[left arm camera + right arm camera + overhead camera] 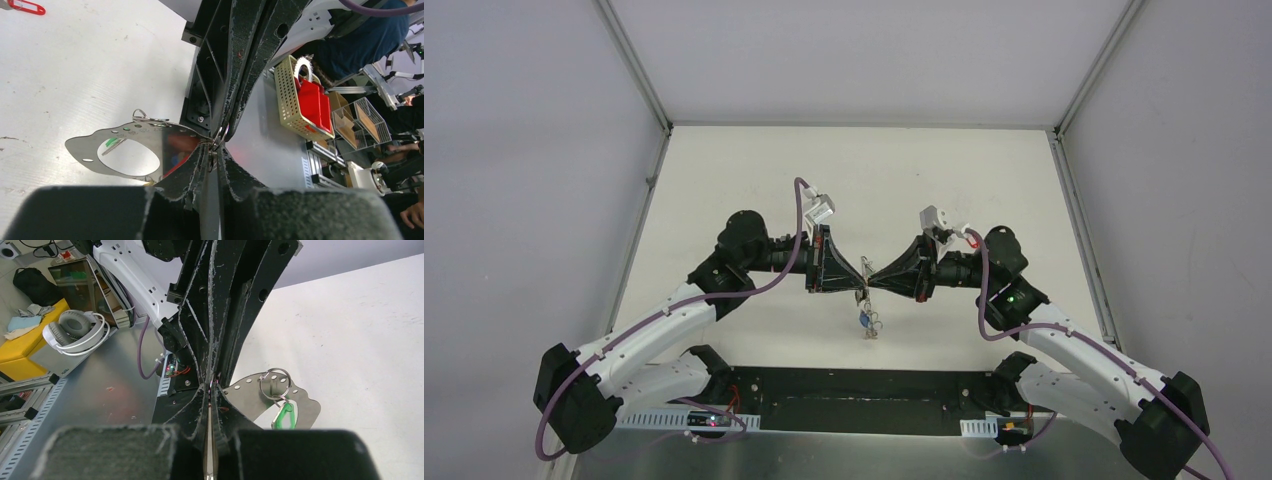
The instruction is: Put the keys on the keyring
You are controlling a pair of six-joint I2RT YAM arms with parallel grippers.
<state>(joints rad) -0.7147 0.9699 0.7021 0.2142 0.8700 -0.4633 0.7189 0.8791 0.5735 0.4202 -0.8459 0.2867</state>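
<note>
My left gripper [860,276] and right gripper [872,279] meet tip to tip above the middle of the table. A small thin keyring [220,135] sits between the tips. The left gripper [216,151] has its jaws drawn in on the ring's wire. The right gripper [210,389] is pressed shut at the same spot. From there hangs a silvery plate [247,390] with an oval hole, a second split ring [275,382] and a green-headed key [284,415]. A blue-headed key [865,320] dangles lowest. A red-headed key [27,7] lies alone on the table.
The black base strip [844,385] runs along the table's near edge between the arm bases. White walls close in the back and both sides. Off the table stand a yellow basket [287,95] and white headphones [75,330].
</note>
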